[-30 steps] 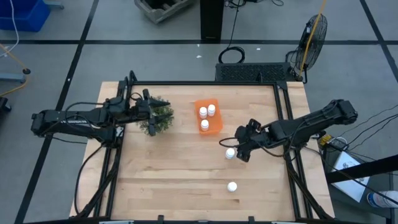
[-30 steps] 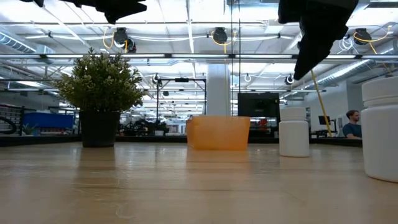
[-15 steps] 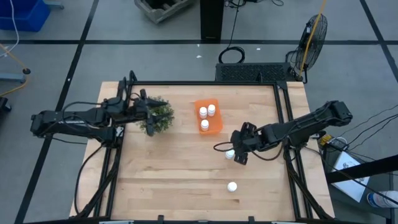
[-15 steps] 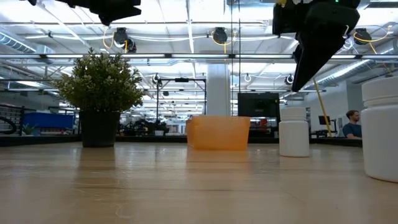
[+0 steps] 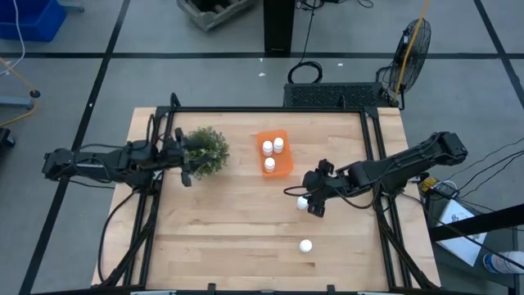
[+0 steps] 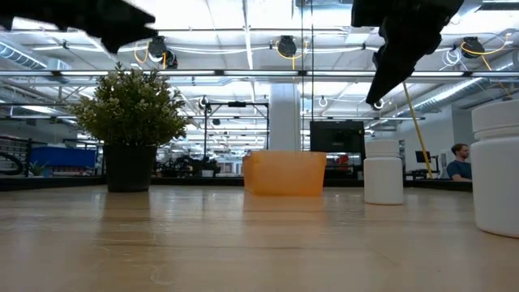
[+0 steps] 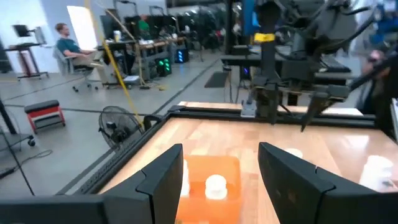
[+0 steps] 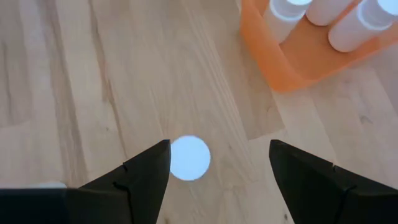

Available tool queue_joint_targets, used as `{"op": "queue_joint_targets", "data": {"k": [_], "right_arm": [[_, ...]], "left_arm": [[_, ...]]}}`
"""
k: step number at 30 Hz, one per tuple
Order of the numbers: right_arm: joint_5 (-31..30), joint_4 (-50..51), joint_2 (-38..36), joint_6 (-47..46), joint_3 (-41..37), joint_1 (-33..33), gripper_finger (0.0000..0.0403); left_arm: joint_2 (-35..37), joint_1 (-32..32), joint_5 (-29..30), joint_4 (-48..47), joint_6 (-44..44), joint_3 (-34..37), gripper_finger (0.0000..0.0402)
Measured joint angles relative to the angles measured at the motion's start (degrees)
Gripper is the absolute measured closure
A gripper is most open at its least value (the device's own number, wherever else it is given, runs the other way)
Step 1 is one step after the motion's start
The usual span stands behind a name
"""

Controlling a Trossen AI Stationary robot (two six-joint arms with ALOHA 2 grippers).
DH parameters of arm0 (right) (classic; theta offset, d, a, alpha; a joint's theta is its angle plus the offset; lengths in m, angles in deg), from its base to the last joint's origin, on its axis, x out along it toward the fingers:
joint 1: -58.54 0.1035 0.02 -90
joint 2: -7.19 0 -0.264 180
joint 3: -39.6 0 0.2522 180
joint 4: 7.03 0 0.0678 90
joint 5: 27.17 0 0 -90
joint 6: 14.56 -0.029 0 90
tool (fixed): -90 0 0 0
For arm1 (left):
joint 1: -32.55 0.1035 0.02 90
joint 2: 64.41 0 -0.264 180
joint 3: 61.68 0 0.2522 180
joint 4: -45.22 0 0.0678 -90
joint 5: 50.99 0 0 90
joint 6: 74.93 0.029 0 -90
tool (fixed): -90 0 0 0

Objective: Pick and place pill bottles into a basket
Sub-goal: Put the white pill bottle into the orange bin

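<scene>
The orange basket [image 5: 279, 166] stands near the table's middle with three white pill bottles [image 5: 273, 147] upright inside. It also shows in the right wrist view [image 8: 292, 68]. Two more bottles stand on the table: one [image 5: 302, 202] beside my right gripper and one [image 5: 305, 245] nearer the front edge. My right gripper [image 8: 219, 149] is open and hovers above the first bottle's cap [image 8: 189, 157], fingers pointing down, apart from it. In the low view it [image 6: 381, 93] hangs above that bottle [image 6: 383, 172]. My left gripper [image 5: 183, 166] is open and empty at the plant's left side.
A bushy green plant in a dark pot [image 5: 206, 152] stands left of the basket, close to my left gripper. Open wood lies along the table's front and left. A dark frame [image 5: 270, 110] runs along the table's edges.
My left gripper has drawn back from above the plant toward the table's left edge and a little toward the near edge. My right gripper has shifted slightly toward the table's left, nearer the bottle below it. The bottles and the basket have stayed put.
</scene>
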State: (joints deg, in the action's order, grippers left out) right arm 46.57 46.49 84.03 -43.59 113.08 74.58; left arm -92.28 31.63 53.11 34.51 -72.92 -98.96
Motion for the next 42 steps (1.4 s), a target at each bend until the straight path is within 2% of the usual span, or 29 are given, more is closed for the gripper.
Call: {"op": "queue_joint_targets", "data": {"k": [6, 11, 18, 27, 32, 37, 42], "right_arm": [[0.0, -2.2, -0.6, 1.2, 0.0, -0.3, 0.0140], [0.1, -2.5, -1.3, 1.5, 0.0, -0.3, 0.0140], [0.5, -3.1, -2.4, 2.3, 0.0, -0.3, 0.0140], [8.8, -4.7, -2.7, 1.2, 0.1, -1.9, 0.0140], [9.1, -4.1, -2.7, 1.3, 0.1, -1.9, 0.0140], [9.3, -0.5, -0.6, 3.2, 0.1, -2.1, 0.0140], [13.4, 1.7, 3.1, 4.1, 0.0, -4.1, 0.0140]], "left_arm": [[9.9, 0.0, 1.5, 10.0, -2.6, 12.2, 0.0188], [14.6, 0.1, 1.5, 11.8, -3.0, 16.8, 0.0188], [15.2, 0.1, 1.5, 10.6, -4.4, 20.3, 0.0188], [15.2, 0.1, -0.1, 9.8, -5.6, 22.8, 0.0188], [15.2, 0.1, -0.9, 9.0, -5.6, 22.8, 0.0188], [15.2, 0.1, -4.0, 9.0, -5.6, 22.8, 0.0188], [15.2, 0.1, -5.1, 9.1, -5.5, 22.8, 0.0188]]}}
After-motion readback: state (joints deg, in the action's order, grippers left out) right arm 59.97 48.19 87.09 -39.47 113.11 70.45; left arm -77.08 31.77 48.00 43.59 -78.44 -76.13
